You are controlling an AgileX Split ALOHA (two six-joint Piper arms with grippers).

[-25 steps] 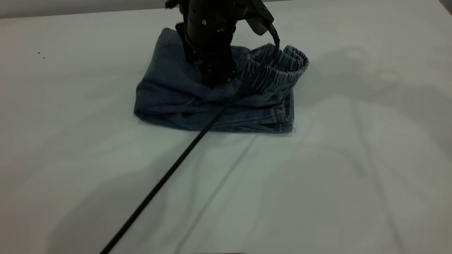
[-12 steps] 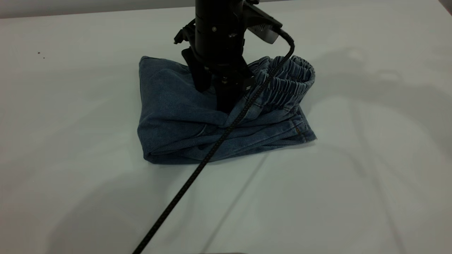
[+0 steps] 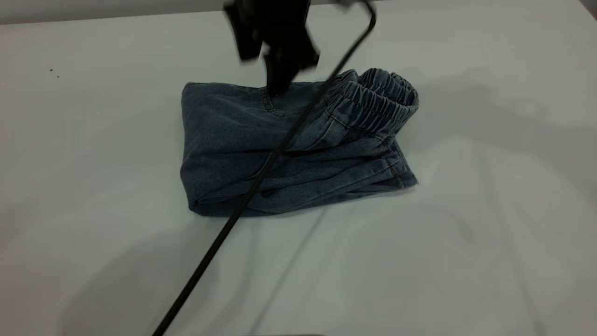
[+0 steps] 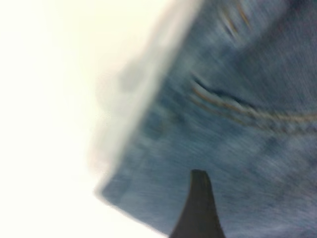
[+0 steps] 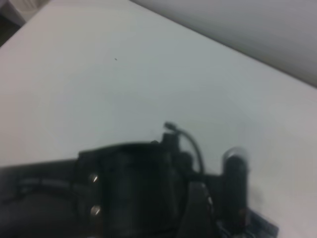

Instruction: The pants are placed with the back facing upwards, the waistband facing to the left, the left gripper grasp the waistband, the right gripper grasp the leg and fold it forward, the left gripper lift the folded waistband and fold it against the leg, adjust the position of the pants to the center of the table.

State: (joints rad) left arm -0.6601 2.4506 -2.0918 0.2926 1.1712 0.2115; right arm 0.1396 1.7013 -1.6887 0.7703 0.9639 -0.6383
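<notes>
Above the folded pants (image 3: pixel 289 149), near mid-table (image 3: pixel 466 261), your left gripper (image 3: pixel 273 53) has lifted clear, fingers spread and empty, suggesting the centring nudge is done; right gripper unseen

We see the pants (image 3: pixel 298 149) folded into a thick bundle at the centre of the frame on the pale desk (image 3: pixel 466 256), elastic waistband bunched at the bundle's upper right. Above its upper edge hangs the left gripper (image 3: pixel 275 70), blurred, and its braided cable (image 3: pixel 242 205) runs diagonally across the denim to the lower left.
</notes>
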